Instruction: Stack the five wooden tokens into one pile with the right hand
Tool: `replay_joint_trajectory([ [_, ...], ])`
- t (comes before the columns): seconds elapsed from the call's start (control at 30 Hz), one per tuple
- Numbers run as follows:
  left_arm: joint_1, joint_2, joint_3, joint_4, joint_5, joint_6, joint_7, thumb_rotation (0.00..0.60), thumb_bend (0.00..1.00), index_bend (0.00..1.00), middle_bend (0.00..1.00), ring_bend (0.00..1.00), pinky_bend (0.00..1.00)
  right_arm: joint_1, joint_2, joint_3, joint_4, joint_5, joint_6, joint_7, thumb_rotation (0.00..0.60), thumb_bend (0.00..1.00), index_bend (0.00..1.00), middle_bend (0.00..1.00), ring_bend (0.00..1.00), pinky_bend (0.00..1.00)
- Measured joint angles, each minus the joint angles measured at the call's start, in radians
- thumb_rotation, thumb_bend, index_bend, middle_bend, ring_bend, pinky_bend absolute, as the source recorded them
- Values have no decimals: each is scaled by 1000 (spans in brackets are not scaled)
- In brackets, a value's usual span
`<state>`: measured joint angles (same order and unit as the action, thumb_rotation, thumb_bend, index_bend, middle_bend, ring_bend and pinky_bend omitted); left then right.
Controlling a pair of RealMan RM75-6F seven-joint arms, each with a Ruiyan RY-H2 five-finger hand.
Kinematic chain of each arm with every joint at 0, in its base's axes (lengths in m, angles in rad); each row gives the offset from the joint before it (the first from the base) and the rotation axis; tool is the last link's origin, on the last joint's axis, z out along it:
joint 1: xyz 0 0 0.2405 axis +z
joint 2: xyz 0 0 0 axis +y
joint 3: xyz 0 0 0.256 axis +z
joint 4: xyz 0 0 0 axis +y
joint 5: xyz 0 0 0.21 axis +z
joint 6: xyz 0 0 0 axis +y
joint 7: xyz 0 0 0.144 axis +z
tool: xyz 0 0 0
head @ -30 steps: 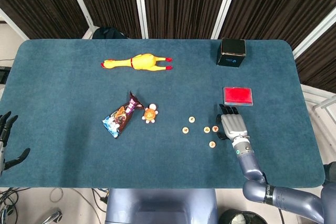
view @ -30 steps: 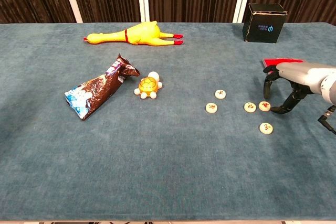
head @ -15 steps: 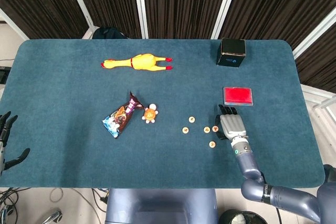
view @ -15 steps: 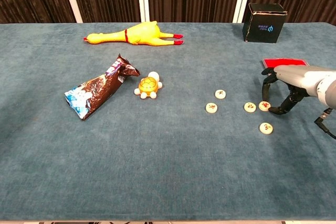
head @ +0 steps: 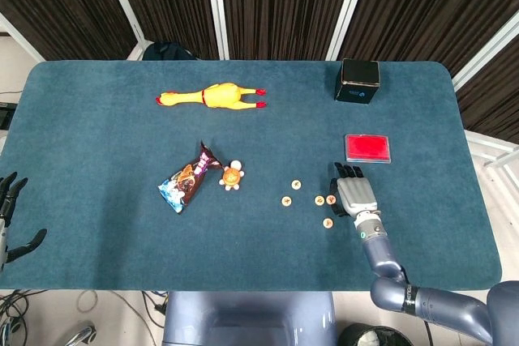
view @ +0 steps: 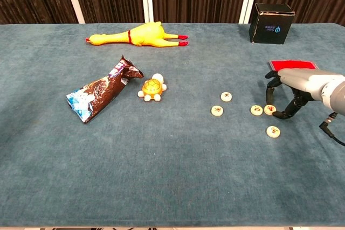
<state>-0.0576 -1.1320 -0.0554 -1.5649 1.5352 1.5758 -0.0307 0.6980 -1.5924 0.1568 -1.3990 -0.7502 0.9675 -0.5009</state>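
Five small round wooden tokens lie flat and apart on the blue table (view: pixel 172 176). Two lie to the left (view: pixel 226 96) (view: pixel 217 111), two side by side (view: pixel 256 110) (view: pixel 270 110), and one nearer the front (view: pixel 274 131). My right hand (view: pixel 287 91) (head: pixel 354 194) arches over the rightmost of the pair, fingers on its far side and thumb on its near right side. Whether they touch it is unclear; the token still lies on the cloth. In the head view that token (head: pixel 332 198) is partly hidden by the hand. My left hand (head: pixel 8 215) hangs off the table's left edge, fingers spread, holding nothing.
A red flat pad (view: pixel 291 64) lies just behind the right hand, and a black box (view: pixel 272 23) stands at the back right. A small turtle toy (view: pixel 152 88), a brown snack bag (view: pixel 99 95) and a yellow rubber chicken (view: pixel 137 35) lie to the left.
The right hand has shifted slightly left and closed in around the rightmost token of the pair. That token has slid slightly left; the other tokens and the left hand have stayed where they were.
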Motion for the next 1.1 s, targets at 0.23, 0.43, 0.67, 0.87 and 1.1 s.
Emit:
replay_joint_trajectory([
  [0.23, 0, 1, -1, -2, -3, -2, -2, 600, 205, 102, 0, 0, 6, 1, -5, 3, 2, -1, 4, -2, 600, 387, 554, 42, 88, 0],
  [0.43, 0, 1, -1, -3, -3, -2, -4, 600, 206, 102, 0, 0, 5, 2, 6, 13, -14, -7, 9, 2, 600, 389, 556, 42, 88, 0],
  [0.67, 1, 1, 0, -5, -2, -1, -1, 600, 206, 102, 0, 0, 6, 15, 39, 28, -63, 6, 11, -20, 600, 389, 556, 42, 88, 0],
  [0.87, 1, 1, 0, -6, -3, -2, 1, 600, 206, 103, 0, 0, 6, 34, 58, 30, -108, 39, 2, -56, 600, 389, 556, 42, 88, 0],
  [1.1, 2, 2, -1, -7, -6, -3, -1, 600, 206, 104, 0, 0, 6, 57, 56, 28, -116, 89, -6, -87, 600, 388, 556, 42, 88, 0],
])
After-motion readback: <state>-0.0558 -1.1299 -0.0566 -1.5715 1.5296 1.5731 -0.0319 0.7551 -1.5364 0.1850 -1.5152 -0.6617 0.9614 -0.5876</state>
